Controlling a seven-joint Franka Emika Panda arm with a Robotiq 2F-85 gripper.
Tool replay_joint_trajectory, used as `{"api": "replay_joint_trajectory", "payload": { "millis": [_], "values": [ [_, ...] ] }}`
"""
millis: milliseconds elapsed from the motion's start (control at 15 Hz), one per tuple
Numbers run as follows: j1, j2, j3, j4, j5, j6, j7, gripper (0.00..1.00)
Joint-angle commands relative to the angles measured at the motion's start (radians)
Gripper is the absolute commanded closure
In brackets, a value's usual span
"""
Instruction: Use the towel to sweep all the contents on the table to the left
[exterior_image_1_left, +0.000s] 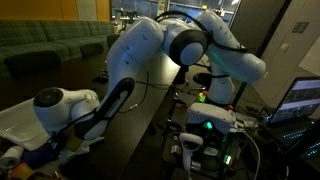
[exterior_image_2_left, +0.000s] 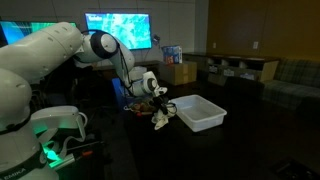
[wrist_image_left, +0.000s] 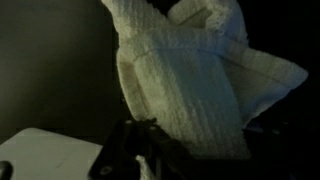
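Stretching far out from its base, the arm (exterior_image_2_left: 50, 50) is reaching over the dark desk (exterior_image_2_left: 150, 155) and bending steeply down at the wrist, just beside one end of the white bin (exterior_image_2_left: 200, 112). The jaws are pointing downward and clamping shut on the towel (exterior_image_2_left: 160, 120). The towel is hanging below them, next to the bin's end wall, its long axis running roughly upright and its loose end pointing toward the desk. In the wrist view its thick folds are filling the middle, with a corner of the bin showing beside them.
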Motion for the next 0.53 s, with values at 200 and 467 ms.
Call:
{"api": "replay_joint_trajectory", "payload": {
  "millis": [200, 467],
  "values": [
    [0.006, 0.026, 0.100, 0.093, 0.087, 0.011, -0.022, 0.97],
    [0.001, 0.024, 0.173, 0.105, 0.146, 0.009, -0.049, 0.97]
  ]
}}
